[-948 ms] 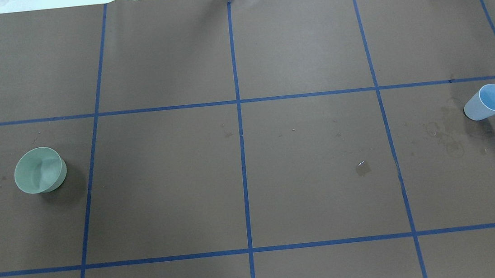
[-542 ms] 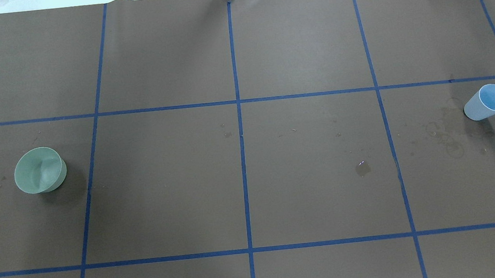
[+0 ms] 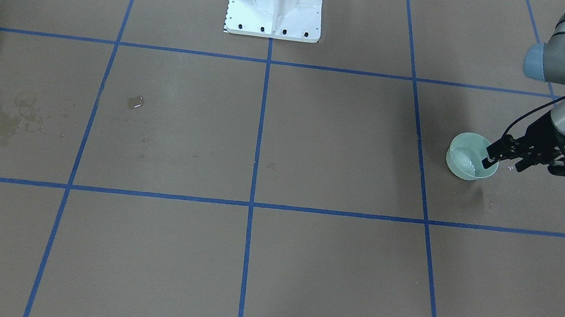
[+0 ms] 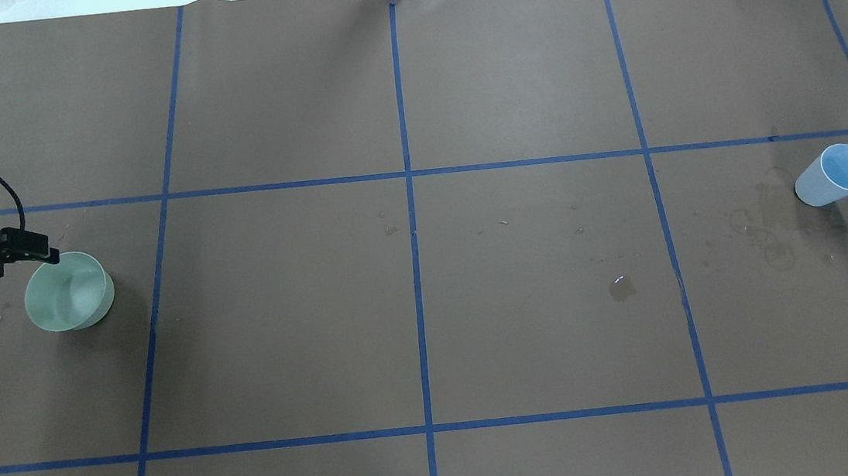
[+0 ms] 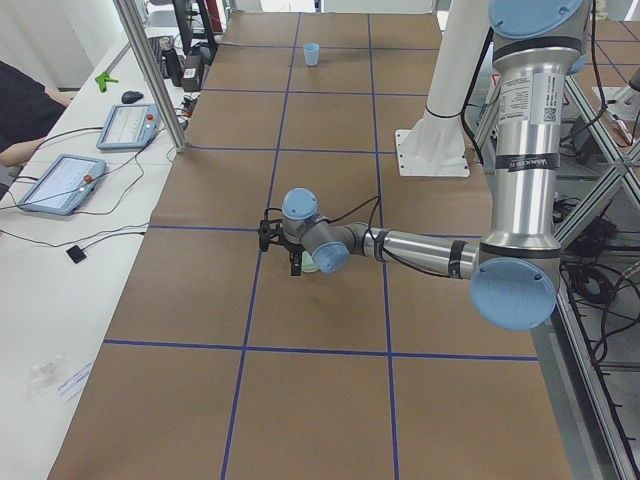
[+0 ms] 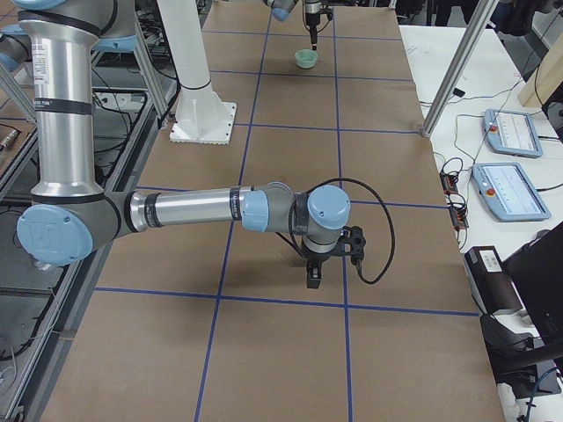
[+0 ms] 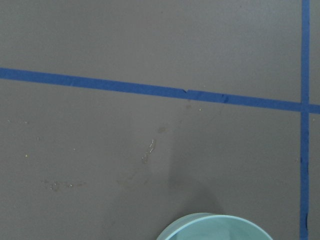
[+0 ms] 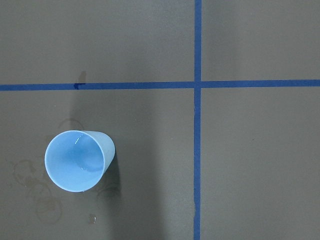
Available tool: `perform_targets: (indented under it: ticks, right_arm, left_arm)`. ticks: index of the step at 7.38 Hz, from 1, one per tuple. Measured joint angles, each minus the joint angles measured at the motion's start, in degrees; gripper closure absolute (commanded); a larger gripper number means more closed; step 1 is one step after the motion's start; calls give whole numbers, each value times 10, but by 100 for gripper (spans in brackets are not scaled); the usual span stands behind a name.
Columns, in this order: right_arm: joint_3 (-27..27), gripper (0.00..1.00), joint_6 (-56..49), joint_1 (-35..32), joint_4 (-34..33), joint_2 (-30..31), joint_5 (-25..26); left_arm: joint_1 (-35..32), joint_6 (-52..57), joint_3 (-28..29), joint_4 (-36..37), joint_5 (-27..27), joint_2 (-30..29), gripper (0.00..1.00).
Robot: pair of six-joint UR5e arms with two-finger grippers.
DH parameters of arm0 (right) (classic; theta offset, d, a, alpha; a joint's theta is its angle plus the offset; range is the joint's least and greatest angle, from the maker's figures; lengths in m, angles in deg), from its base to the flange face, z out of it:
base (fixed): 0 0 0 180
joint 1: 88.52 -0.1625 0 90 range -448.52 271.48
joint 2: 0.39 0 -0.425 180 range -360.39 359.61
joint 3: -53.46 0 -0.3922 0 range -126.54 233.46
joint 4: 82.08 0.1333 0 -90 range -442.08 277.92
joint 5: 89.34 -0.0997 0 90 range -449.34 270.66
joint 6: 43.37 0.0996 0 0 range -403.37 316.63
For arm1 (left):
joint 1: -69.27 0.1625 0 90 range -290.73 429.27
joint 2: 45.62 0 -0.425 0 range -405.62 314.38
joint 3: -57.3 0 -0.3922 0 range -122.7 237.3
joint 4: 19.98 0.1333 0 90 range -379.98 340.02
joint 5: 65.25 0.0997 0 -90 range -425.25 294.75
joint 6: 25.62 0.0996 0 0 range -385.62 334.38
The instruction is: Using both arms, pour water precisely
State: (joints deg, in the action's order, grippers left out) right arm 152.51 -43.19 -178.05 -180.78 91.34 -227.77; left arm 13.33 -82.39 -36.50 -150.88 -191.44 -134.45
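A pale green bowl (image 4: 70, 291) stands at the table's left; a faint rippled sheen of water (image 3: 466, 162) shows inside it. My left gripper (image 4: 36, 252) is open at the bowl's far-left rim, one finger over the rim and one outside, as the front view (image 3: 506, 162) shows. A light blue cup (image 4: 835, 174) stands at the far right and shows in the right wrist view (image 8: 79, 161). My right gripper (image 6: 314, 271) shows only in the right side view, so I cannot tell whether it is open. The bowl's rim (image 7: 215, 226) shows at the bottom of the left wrist view.
A small wet patch (image 4: 621, 287) lies right of centre. Dried brownish ring stains (image 4: 770, 240) lie beside the cup. The white pedestal (image 3: 276, 2) stands at the robot's edge. Blue tape lines grid the brown table cover.
My left arm has come in from the left edge and moved toward the robot to the green bowl's rim. The bowl and the cup have not moved.
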Motion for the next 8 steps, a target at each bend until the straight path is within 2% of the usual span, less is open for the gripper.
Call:
perform_targets:
  ticks: [3, 4, 5, 6, 8]
  right_arm:
    - [-2, 0, 0, 0, 0, 1, 0]
    - [-2, 0, 0, 0, 0, 1, 0]
    - [-3, 0, 0, 0, 0, 1, 0]
    - [-4, 0, 0, 0, 0, 1, 0]
    - [-3, 0, -1, 0, 0, 0, 0]
  left_arm:
    - [20, 5, 8, -2, 2, 10, 1]
    - [31, 5, 13, -2, 2, 11, 12]
    - [39, 6, 15, -2, 2, 11, 64]
    - [43, 6, 15, -2, 2, 11, 100]
    - [46, 6, 17, -3, 1, 12, 100]
